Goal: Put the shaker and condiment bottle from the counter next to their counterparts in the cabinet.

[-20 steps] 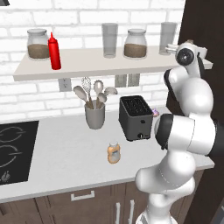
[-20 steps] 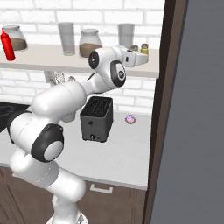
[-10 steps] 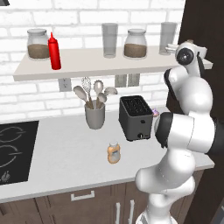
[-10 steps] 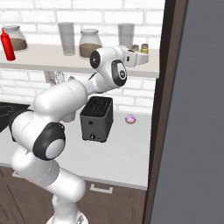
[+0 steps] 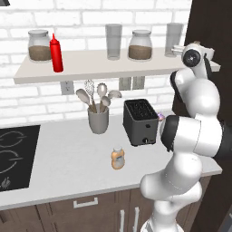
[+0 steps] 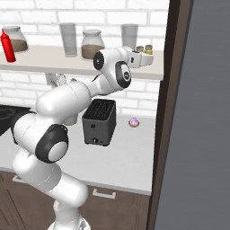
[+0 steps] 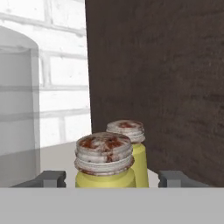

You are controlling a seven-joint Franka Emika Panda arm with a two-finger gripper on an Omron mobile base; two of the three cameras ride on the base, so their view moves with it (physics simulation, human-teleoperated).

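Two olive-yellow shakers with brown-speckled caps stand close together at the right end of the cabinet shelf. In the hand view the nearer shaker sits between my gripper's spread fingertips, with a gap on each side, and the other shaker stands just behind it. From the right base view my gripper is open at the shakers. The orange condiment bottle stands on the counter in front of the toaster. The red squeeze bottle is at the shelf's left end.
A dark wood side panel rises just right of the shakers. Two jars and two glasses line the shelf. On the counter are a black toaster, a utensil holder, the hob and a small purple object.
The open jaws are around the nearer shaker, which still stands on the shelf. The arm has barely moved.
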